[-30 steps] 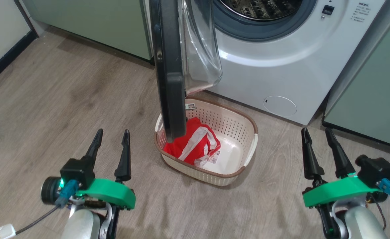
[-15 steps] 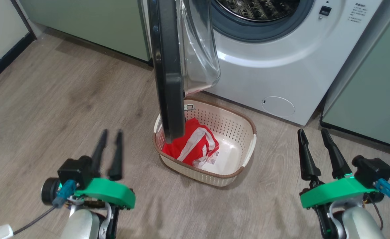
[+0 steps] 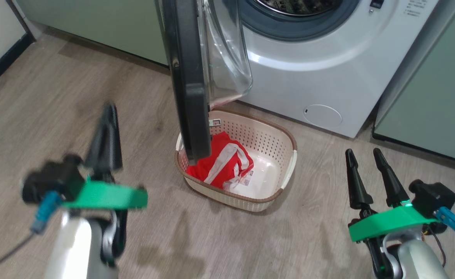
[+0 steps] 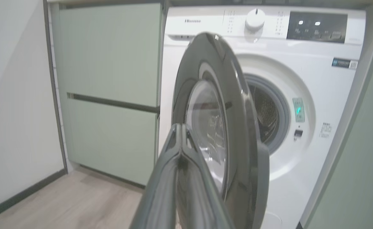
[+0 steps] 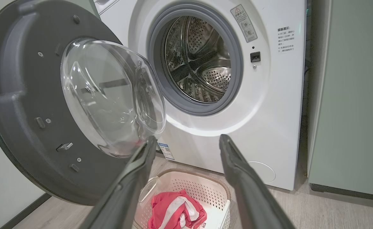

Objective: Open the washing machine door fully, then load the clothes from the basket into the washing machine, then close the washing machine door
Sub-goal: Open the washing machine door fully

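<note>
Lying in the basket [image 3: 276, 145], the clothes [image 3: 219, 164], perhaps one garment; left fingers [image 4: 164, 184] together, right fingers [image 3: 354, 184] apart.

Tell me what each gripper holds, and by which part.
Nothing. The left gripper is shut on air; the right gripper is open and empty.

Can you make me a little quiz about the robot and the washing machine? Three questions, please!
1. True or false: the red-and-white striped clothes lie inside the cream perforated plastic basket.
2. Which one is shut? A: left gripper. B: right gripper.
3. Fill in the gap: the round black-rimmed glass washing machine door stands ____.
Key: 1 true; 2 A; 3 open.
</note>
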Controlling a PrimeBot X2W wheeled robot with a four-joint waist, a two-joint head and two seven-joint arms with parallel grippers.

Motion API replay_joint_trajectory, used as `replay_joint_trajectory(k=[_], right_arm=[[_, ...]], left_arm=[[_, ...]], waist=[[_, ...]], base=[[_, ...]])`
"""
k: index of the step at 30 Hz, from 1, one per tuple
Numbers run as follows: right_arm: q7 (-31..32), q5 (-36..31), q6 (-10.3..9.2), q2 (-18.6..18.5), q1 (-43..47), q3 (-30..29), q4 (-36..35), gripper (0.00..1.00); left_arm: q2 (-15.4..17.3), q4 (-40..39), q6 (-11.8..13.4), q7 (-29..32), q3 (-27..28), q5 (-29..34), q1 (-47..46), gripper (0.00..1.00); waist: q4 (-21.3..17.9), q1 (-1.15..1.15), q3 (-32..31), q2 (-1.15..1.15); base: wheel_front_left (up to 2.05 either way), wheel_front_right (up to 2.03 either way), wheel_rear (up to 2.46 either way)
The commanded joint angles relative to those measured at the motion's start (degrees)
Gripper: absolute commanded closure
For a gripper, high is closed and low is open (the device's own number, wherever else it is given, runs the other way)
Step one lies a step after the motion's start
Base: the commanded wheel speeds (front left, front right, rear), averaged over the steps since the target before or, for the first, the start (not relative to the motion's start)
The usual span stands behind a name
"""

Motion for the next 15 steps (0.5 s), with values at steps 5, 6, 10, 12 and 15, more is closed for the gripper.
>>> replay_joint_trajectory(k=[5, 6, 10, 12, 15], right_arm=[[-0.5, -0.7, 0.00, 0.1, -3.3, 2.2, -2.0, 0.00], [-0.5, -0.7, 0.00, 0.1, -3.4, 2.5, -2.0, 0.00], [-0.5, -0.6, 0.00, 0.1, -3.9, 3.4, -2.1, 0.00], [-0.5, -0.4, 0.00, 0.1, -4.0, 3.6, -2.1, 0.00], [-0.5, -0.2, 0.00, 0.1, -3.9, 4.2, -2.1, 0.00]], left_arm=[[0.5, -7.8, 1.7, -0.6, 0.9, -0.3, -10.1, 1.00], [0.5, -8.3, 1.9, -0.6, 0.4, -0.5, -11.2, 1.00], [0.5, -9.0, 2.1, -0.6, -2.3, -1.3, -14.6, 1.00], [0.5, -8.4, 1.8, -0.6, -4.6, -1.2, -15.7, 1.00], [0.5, -5.4, 1.1, -0.6, -8.9, -1.0, -16.4, 1.00]], waist=[[-1.1, 0.00, 0.7, 0.00], [-1.3, 0.00, 0.7, 0.00], [-2.7, 0.00, 0.9, 0.00], [-3.4, 0.00, 1.0, 0.00], [-4.5, 0.00, 1.1, 0.00]], base=[[0.00, 0.00, 0.00], [0.00, 0.00, 0.00], [0.00, 0.00, 0.00], [0.00, 0.00, 0.00], [0.00, 0.00, 0.00]])
